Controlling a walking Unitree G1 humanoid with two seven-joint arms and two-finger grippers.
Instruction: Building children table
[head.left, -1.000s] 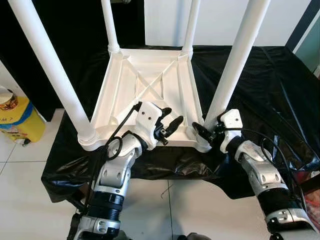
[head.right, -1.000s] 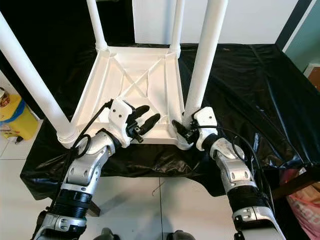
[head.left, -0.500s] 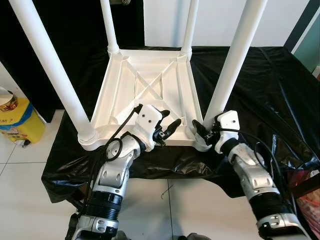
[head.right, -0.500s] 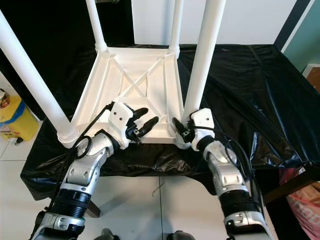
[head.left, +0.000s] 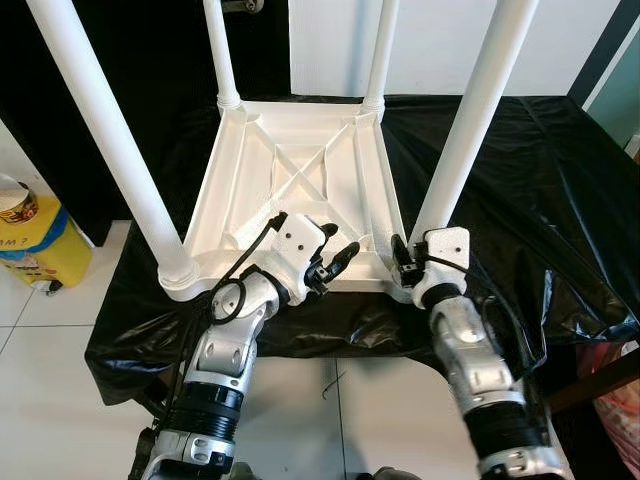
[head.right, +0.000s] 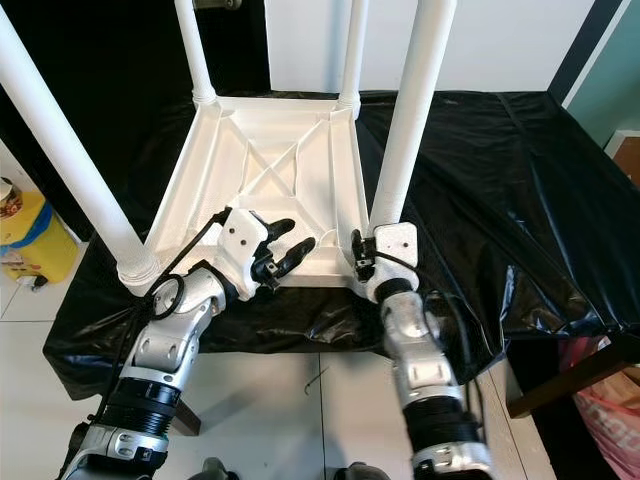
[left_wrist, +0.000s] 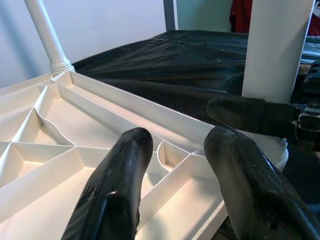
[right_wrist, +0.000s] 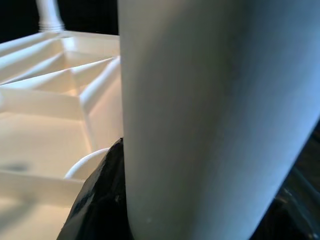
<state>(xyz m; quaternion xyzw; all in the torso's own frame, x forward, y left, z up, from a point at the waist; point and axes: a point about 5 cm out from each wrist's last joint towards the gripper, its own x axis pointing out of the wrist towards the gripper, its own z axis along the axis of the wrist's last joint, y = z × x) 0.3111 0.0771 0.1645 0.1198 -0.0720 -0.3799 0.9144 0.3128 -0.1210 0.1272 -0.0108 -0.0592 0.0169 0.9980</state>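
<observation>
Jaws of the right gripper (head.left: 398, 258) close around the near right leg (head.left: 467, 122) at its base.
Left gripper (head.left: 340, 252) hovers with jaws apart over the upturned white table (head.left: 300, 180), which lies on the black-covered bench (head.left: 540, 180).

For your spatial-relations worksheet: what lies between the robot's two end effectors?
In the left eye view, only the upturned white table's near edge and ribbed underside lie between the left end effector and the right end effector.

Black-sheeted surface (head.left: 540, 170) carries upturned white table (head.left: 300, 180) (legs up).
</observation>
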